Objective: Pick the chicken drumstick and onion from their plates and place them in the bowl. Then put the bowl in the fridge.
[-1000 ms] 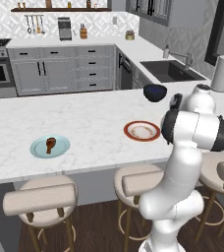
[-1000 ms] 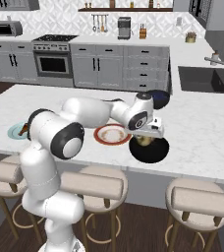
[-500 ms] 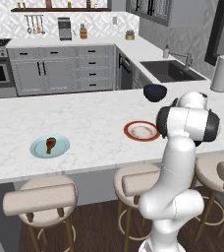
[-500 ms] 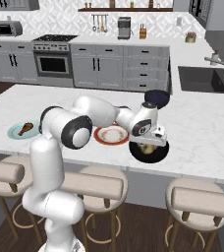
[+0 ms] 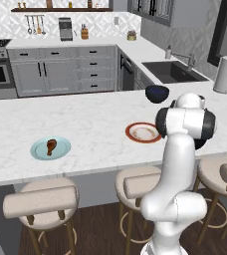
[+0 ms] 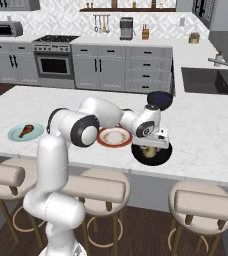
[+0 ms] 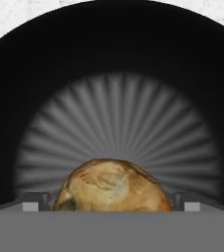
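Gripper (image 6: pixel 154 145) is hanging low over the bowl (image 7: pixel 112 59) at the near edge of the table (image 5: pixel 85 119) - jaws are standing spread wide, gripping nothing. The onion (image 7: pixel 112 187) is sitting down in the bowl between the two fingertips (image 7: pixel 35 201), with only a thin sliver of gap showing on each side, so it is looking released rather than clamped.

The red-rimmed plate (image 6: pixel 114 136) is lying bare just beside the bowl on the robot's left. A second dark bowl (image 6: pixel 159 99) is sitting farther back on the table.

The relation that matters for the coming move: the chicken drumstick (image 5: pixel 51 146) is resting on the light blue plate (image 5: pixel 36 151), well apart from the jaws, far off to the robot's left along the same near strip of table. Its long axis seems to be running roughly front-to-back with a slant - thick end away from the robot, bone end nearer. Probably the jaws are needing to lift clear of the bowl rim, then close across the thick part.
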### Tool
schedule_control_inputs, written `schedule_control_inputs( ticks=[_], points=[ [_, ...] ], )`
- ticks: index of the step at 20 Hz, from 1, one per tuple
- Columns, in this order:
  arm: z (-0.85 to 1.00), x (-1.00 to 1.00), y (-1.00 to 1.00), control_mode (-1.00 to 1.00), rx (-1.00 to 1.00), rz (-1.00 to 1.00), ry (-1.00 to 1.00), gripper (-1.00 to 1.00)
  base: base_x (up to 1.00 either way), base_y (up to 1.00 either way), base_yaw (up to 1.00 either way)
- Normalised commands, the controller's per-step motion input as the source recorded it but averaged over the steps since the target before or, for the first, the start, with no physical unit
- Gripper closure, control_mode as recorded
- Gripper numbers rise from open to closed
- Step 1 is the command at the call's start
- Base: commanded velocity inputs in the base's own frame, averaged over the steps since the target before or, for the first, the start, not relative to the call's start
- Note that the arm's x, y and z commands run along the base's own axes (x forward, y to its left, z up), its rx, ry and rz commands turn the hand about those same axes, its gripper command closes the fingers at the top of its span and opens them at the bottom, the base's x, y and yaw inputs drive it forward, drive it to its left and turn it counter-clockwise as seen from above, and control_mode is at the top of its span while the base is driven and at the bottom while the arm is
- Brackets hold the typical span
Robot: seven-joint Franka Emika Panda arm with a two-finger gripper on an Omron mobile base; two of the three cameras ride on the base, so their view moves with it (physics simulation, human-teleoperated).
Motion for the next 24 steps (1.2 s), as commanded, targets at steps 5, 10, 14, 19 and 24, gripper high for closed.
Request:
schedule_control_inputs(
  ticks=[5, 10, 14, 19, 24],
  points=[
    [0.17, -0.08, -0.01, -1.00, -0.03, 0.12, 0.00, -1.00, 0.00, 0.00, 0.00],
    [0.67, -0.77, 0.10, -1.00, -0.08, 0.09, -0.03, -1.00, 0.00, 0.00, 0.00],
    [0.47, -0.82, 0.90, -1.00, -0.11, 0.10, 0.00, -1.00, 0.00, 0.00, 0.00],
    [0.29, -0.72, 1.00, -1.00, -0.04, 0.04, 0.03, -1.00, 0.00, 0.00, 0.00],
    [0.09, -0.52, 1.00, -1.00, -0.01, 0.00, -0.01, -1.00, 0.00, 0.00, 0.00]
  ],
)
